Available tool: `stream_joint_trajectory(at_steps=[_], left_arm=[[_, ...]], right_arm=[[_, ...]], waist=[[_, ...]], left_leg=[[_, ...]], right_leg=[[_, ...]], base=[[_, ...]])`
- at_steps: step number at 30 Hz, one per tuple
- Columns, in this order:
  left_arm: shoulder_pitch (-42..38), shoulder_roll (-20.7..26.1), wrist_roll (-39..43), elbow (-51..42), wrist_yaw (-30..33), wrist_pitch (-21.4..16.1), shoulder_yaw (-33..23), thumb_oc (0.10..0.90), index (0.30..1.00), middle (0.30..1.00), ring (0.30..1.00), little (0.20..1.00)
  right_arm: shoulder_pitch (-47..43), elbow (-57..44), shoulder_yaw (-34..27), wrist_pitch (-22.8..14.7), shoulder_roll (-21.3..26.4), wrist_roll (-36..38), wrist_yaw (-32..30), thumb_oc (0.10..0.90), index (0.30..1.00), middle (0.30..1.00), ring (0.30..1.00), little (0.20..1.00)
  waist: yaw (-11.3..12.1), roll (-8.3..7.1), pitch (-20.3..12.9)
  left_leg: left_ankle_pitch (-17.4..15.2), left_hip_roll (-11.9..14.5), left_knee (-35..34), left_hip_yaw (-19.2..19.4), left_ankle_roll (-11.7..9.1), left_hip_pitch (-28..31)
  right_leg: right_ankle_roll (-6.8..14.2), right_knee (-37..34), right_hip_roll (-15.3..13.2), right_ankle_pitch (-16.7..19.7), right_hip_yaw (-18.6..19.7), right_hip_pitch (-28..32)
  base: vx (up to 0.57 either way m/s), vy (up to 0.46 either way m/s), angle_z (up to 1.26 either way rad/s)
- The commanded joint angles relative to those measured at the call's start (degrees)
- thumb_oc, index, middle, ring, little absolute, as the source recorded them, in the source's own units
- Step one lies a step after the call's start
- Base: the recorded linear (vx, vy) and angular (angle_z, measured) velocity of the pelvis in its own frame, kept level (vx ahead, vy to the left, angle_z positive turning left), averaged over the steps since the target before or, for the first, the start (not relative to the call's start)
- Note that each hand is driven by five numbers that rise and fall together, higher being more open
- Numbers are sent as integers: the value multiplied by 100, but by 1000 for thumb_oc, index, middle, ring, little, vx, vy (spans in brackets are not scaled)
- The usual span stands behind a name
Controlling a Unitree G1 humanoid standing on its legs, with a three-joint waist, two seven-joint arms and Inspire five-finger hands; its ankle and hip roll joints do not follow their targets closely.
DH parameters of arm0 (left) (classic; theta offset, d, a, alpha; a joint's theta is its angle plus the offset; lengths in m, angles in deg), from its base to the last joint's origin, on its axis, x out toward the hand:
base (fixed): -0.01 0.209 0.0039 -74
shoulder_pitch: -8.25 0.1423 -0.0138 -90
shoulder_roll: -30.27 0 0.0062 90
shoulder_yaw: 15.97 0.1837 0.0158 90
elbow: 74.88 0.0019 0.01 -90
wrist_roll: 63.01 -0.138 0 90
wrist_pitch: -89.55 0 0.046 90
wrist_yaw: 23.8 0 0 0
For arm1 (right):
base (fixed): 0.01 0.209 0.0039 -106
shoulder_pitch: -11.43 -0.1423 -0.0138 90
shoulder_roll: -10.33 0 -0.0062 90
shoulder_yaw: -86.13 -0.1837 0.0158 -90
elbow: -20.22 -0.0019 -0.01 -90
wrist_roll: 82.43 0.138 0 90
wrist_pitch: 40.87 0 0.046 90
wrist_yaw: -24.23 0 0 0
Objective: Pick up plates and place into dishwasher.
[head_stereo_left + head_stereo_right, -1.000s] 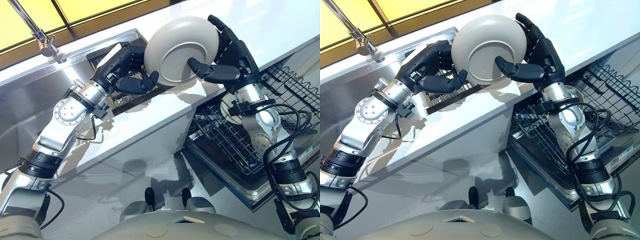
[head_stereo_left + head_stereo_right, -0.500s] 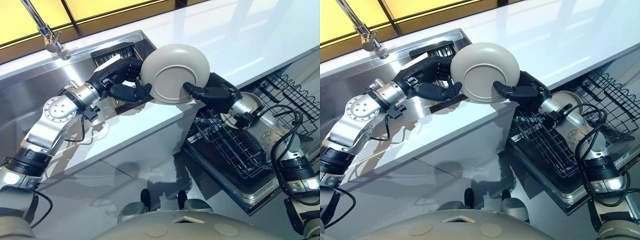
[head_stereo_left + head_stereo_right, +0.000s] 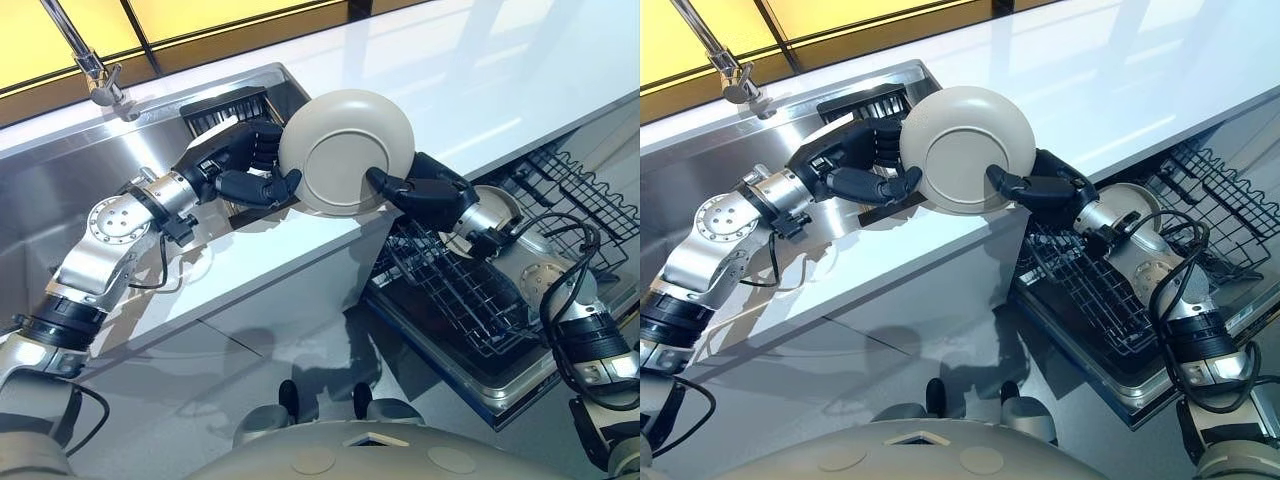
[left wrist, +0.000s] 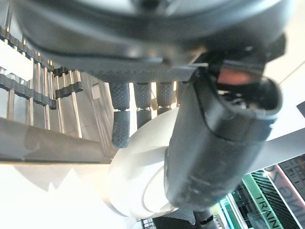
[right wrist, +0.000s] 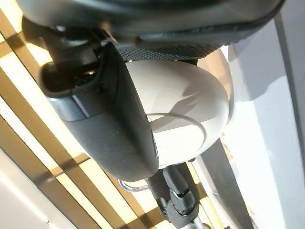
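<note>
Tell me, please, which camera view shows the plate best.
The left eye view: the whole plate shows, underside towards the camera, held between the left hand and the right hand over the counter edge. The right eye view gives nearly the same. In each wrist view the thumb covers part of it.

sink (image 3: 45, 160) left of counter (image 3: 480, 70) | dishwasher rack (image 3: 452, 292) right, below counter | plate (image 3: 340, 140) above counter edge

Dark lettering on light slanted strip (image 4: 263, 206) in background; cut off, not readable whole.
</note>
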Motion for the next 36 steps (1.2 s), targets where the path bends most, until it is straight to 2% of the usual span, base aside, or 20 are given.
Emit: stream_joint_trajectory(at_steps=[1,4,6,8,9,10,12,15,16,18,20,23,26,28,29,31,32,36], left_arm=[[-595,-554,-536,599,228,-183,300,800,900,900,900,900],[-535,-639,-502,797,515,-198,176,800,900,900,900,900],[-488,-685,-589,954,873,-266,-22,800,900,900,900,900],[-440,-713,-717,1049,1077,-322,-174,800,900,900,900,900],[-383,-712,-884,1111,1292,-373,-327,800,900,900,900,900],[-359,-715,-928,1116,1374,-366,-390,800,900,900,900,900],[-219,-727,-1078,1124,1644,-380,-624,800,900,900,900,900],[32,-634,-1133,939,1939,-242,-1003,800,900,900,900,900],[128,-618,-1162,846,2030,-182,-1135,800,900,900,900,900],[226,-611,-1171,747,2141,-142,-1251,800,900,900,900,900],[356,-562,-1179,676,2367,-90,-1528,800,900,900,900,900],[404,-523,-1124,716,2508,-94,-1711,800,900,900,900,900],[470,-442,-1080,867,2872,-204,-1965,800,900,900,900,900],[494,-421,-1066,905,3016,-258,-2046,800,900,900,900,900],[527,-400,-1056,948,3232,-351,-2139,800,900,900,900,900],[580,-382,-1149,953,3422,-438,-2267,800,900,900,900,900],[630,-387,-1223,924,3525,-466,-2344,800,900,900,900,900],[761,-427,-1357,717,3692,-428,-2531,800,900,900,900,900]], right_arm=[[-1022,-1826,83,-986,-1369,1825,741,100,300,300,300,200],[-1043,-1801,-85,-1422,-1416,1692,342,100,300,300,300,200],[-1066,-1717,-336,-2079,-1363,1151,-83,100,300,300,300,200],[-1072,-1661,-563,-2512,-1315,834,-428,100,300,300,300,200],[-1083,-1581,-816,-2969,-1232,381,-815,100,300,300,300,200],[-1087,-1563,-926,-3072,-1205,261,-998,100,300,300,300,200],[-1040,-1446,-1389,-3599,-1070,-1323,-2025,100,300,300,300,200],[-658,-1022,-1950,-3761,-441,-2632,-2926,100,300,300,300,200],[-406,-906,-2093,-3862,-265,-2865,-3097,100,300,300,300,200],[-103,-849,-2225,-3915,-117,-3040,-3208,100,300,300,300,200],[428,-679,-2456,-3948,-5,-3634,-3598,100,300,300,300,200],[704,-546,-2543,-3880,82,-4095,-3822,100,300,300,300,200],[991,-222,-2677,-3514,339,-5472,-4747,100,300,300,300,200],[1124,-135,-2716,-3346,427,-5881,-5014,100,300,300,300,200],[1319,-7,-2773,-3019,537,-6555,-5348,100,300,300,300,200],[1528,170,-2823,-2698,581,-6909,-5502,100,300,300,300,200],[1657,270,-2850,-2622,533,-6838,-5410,100,300,300,300,200],[2073,386,-2765,-2624,164,-6732,-5007,100,300,300,300,200]], waist=[[25,24,-514],[16,33,-525],[1,39,-538],[-15,45,-540],[-27,45,-540],[-33,50,-544],[-51,75,-547],[-100,113,-517],[-123,117,-507],[-154,123,-491],[-211,128,-428],[-245,133,-386],[-295,148,-336],[-317,160,-315],[-350,169,-292],[-394,175,-267],[-423,180,-247],[-513,195,-178]], left_leg=[[-602,-168,35,205,159,138],[-609,-166,41,220,156,144],[-609,-161,40,227,153,148],[-610,-153,43,240,146,146],[-570,-148,55,261,141,106],[-570,-149,55,264,141,101],[-581,-144,62,278,138,94],[-584,-142,62,280,129,112],[-580,-142,60,274,129,114],[-573,-137,60,274,132,113],[-620,-136,51,255,144,159],[-620,-135,50,262,145,173],[-625,-132,49,285,142,187],[-623,-129,49,295,136,186],[-619,-129,52,303,131,180],[-619,-119,49,326,129,184],[-618,-114,49,342,129,185],[-609,-103,57,382,143,190]], right_leg=[[188,211,84,-32,-351,-223],[180,210,90,-37,-326,-220],[170,209,101,-44,-301,-218],[164,217,107,-50,-280,-228],[150,235,109,-13,-269,-278],[147,233,111,-12,-263,-286],[141,235,112,-20,-256,-299],[139,234,122,-30,-207,-296],[142,235,127,-35,-193,-297],[141,244,131,-42,-182,-306],[145,245,141,-99,-165,-272],[141,242,144,-110,-162,-259],[140,256,157,-126,-136,-263],[142,266,161,-133,-120,-272],[145,282,166,-142,-98,-284],[145,301,177,-154,-74,-297],[143,318,180,-159,-62,-308],[135,398,194,-188,-3,-357]], base=[[13,-5,-4],[5,-2,-1],[0,0,0],[0,0,0],[0,0,0],[0,0,0],[13,-6,-3],[0,0,0],[0,0,0],[2,-5,-2],[0,0,0],[7,-13,-4],[-1,-5,-5],[-5,4,-7],[0,0,0],[0,0,0],[0,0,0],[0,0,0]])
